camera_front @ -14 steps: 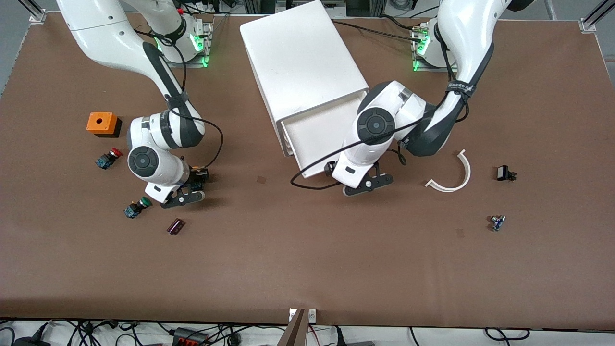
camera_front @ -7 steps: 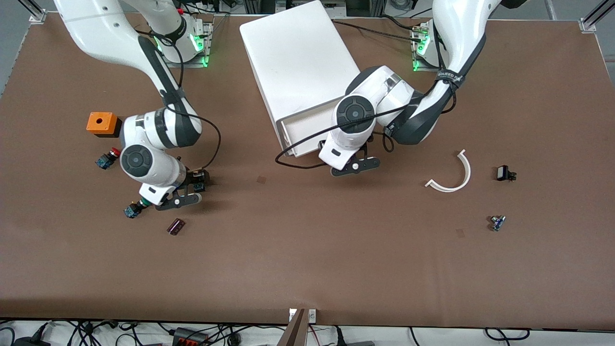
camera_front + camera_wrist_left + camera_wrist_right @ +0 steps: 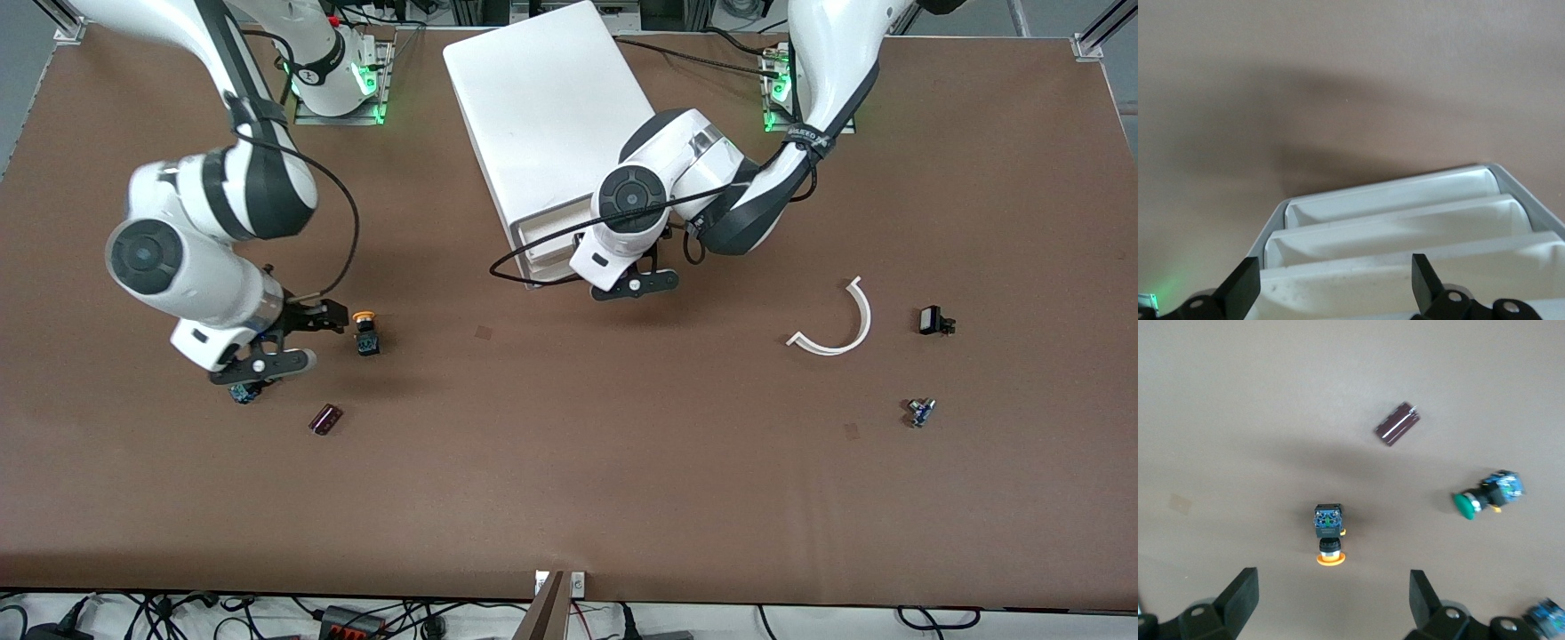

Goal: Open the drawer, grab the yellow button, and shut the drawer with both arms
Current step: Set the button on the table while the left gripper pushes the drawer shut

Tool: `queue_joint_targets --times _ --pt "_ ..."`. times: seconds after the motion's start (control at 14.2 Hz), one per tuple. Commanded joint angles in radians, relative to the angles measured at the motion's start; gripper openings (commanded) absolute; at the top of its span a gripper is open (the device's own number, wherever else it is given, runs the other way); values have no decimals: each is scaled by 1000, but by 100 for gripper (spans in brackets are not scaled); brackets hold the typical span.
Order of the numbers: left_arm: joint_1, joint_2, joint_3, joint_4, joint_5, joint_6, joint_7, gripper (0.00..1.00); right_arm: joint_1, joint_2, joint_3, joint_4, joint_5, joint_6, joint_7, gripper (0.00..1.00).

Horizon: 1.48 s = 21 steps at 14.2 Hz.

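The orange-yellow-capped button lies alone on the brown table; in the right wrist view its cap points toward the gripper. My right gripper is open and empty, raised over the table beside the button, fingers wide apart. The white cabinet stands at the table's middle. Its top drawer sticks out only a little. My left gripper is open at the drawer's front. In the left wrist view the gripper straddles the top drawer, with the two lower drawers showing past it.
A green-capped button and a dark red part lie near the right gripper. A white curved strip, a small black part and a small blue part lie toward the left arm's end.
My right gripper let go of the button, rose and moved toward the right arm's end. My left gripper moved toward the cabinet, and the top drawer now sticks out far less.
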Motion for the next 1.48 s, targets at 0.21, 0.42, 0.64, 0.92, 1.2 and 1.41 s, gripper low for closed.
queue_joint_targets --times 0.21,0.42,0.64,0.92,1.2,1.41 --pt "15 -32 -29 -49 -71 -7 -11 100 -10 -43 -43 187 -5 -195 -4 100" --pt "17 -37 -53 -51 -77 -7 -11 100 -38 -43 -45 242 -5 -241 -8 100" --pt "15 -37 -55 -59 -77 -7 -23 100 -58 -52 -62 277 -5 -265 5 100" --pt "20 -37 -55 -57 -77 -9 -23 100 -65 -58 -117 326 26 -339 2 100" --pt "87 -55 -55 -36 -64 -9 -5 100 -171 -102 -85 323 34 -335 -4 100" --pt "162 -110 -46 -17 -47 -9 3 100 -235 -153 -27 276 20 -335 -5 100"
